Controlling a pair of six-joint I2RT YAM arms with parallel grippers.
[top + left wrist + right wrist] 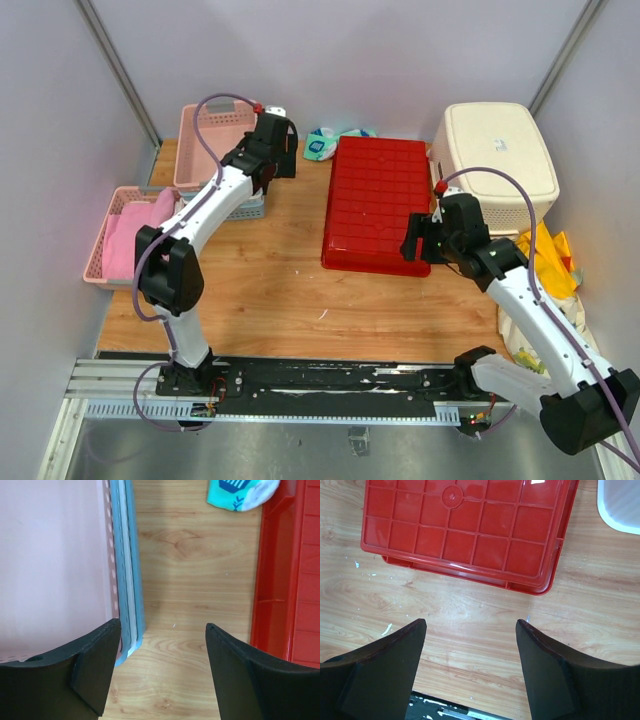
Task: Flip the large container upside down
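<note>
The large red container [375, 200] lies upside down on the wooden table, its ribbed bottom facing up. It also shows in the right wrist view [465, 525] and along the right edge of the left wrist view [287, 575]. My left gripper [162, 645] is open and empty, above the table between the stacked baskets and the container's left side. My right gripper [470, 640] is open and empty, hovering over bare wood just off the container's near right corner; in the top view [418, 245] it sits beside that corner.
A pink basket [215, 140] stacked on a blue one [131, 580] stands at the back left. Another pink basket [112, 235] holds pink cloth. A cream bin [495, 150] is upside down at the back right. A teal-and-white cloth [322, 145] lies behind the container. Yellow cloth [548, 255] lies at the right.
</note>
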